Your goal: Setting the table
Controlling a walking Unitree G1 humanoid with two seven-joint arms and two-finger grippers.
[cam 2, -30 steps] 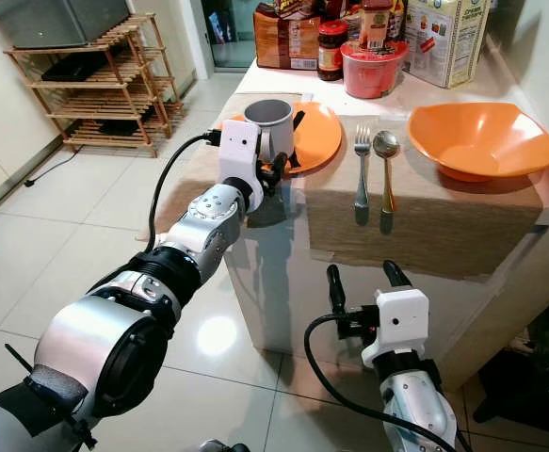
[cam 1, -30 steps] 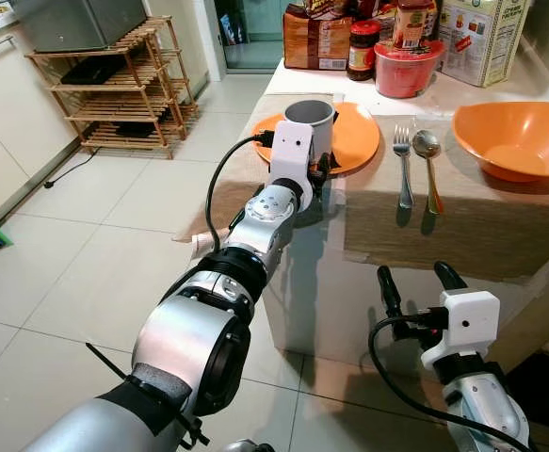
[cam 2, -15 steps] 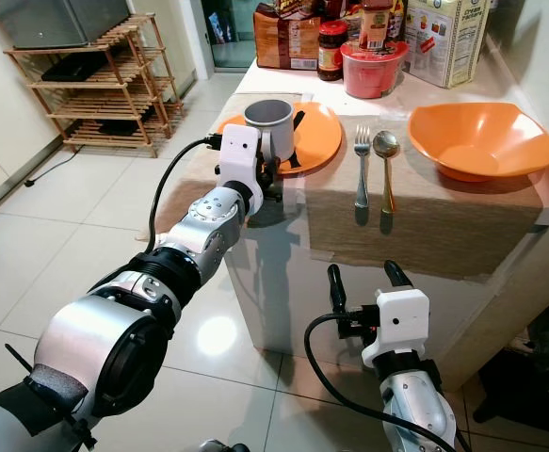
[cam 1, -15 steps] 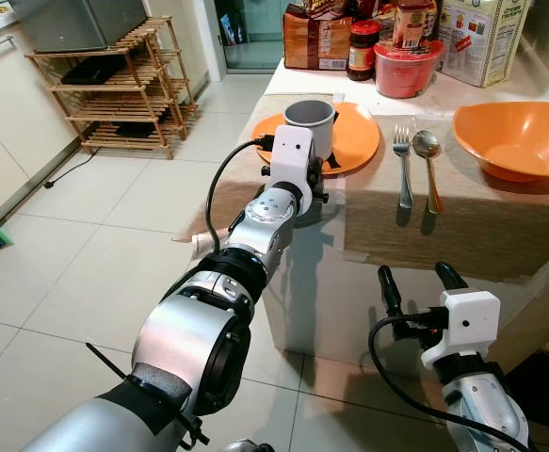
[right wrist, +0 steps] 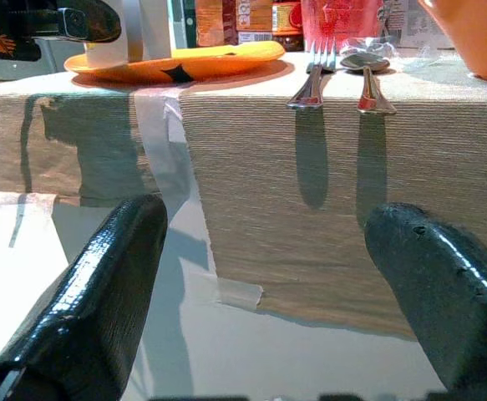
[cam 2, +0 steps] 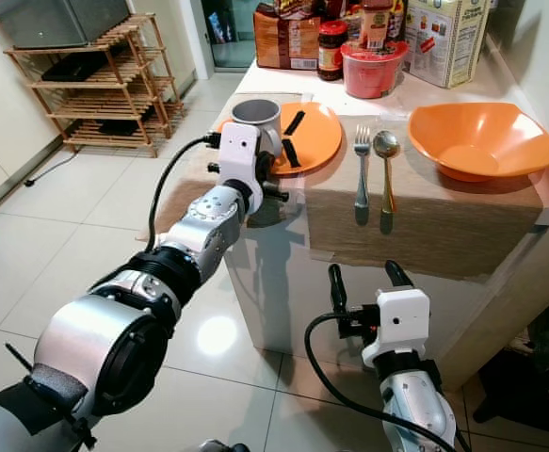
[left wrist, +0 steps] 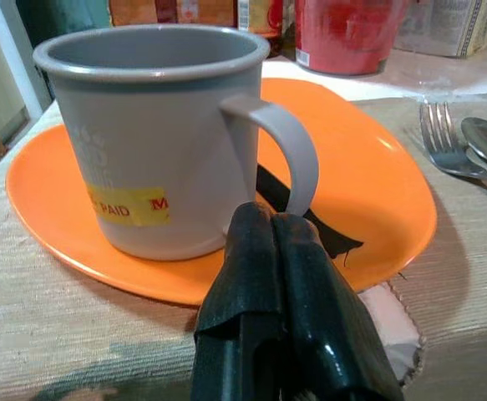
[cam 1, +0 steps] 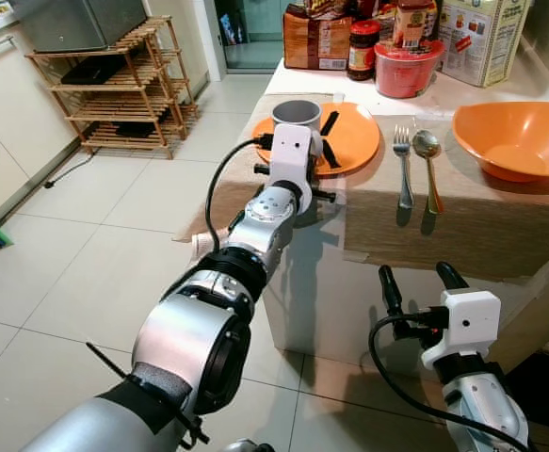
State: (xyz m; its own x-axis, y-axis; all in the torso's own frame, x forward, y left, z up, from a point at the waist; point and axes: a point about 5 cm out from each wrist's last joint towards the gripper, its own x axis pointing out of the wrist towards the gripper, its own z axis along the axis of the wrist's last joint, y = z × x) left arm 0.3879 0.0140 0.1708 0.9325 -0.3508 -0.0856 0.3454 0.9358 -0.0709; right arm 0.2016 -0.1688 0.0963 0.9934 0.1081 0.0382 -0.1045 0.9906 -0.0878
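A grey mug (left wrist: 155, 138) stands upright on the orange plate (cam 1: 357, 132) at the table's near left corner. My left gripper (left wrist: 272, 221) is shut with nothing between its fingers, the tips right below the mug's handle (left wrist: 289, 150). Black marks (cam 2: 288, 153) lie on the plate beside the mug. A fork (cam 1: 404, 165) and a spoon (cam 1: 428, 155) lie side by side to the right of the plate, with an orange bowl (cam 1: 514, 141) further right. My right gripper (cam 1: 413, 273) is open, low in front of the table, below its edge.
The table wears a beige woven runner (cam 1: 444, 226) that hangs over its front edge. A red tub (cam 1: 406, 66), jars and boxes (cam 1: 481, 33) crowd the far end of the table. A wooden rack (cam 1: 123, 85) stands at the back left on the tiled floor (cam 1: 86, 254).
The mug has shifted a little to the left on the plate, and my left gripper has closed. The right arm has stayed where it was.
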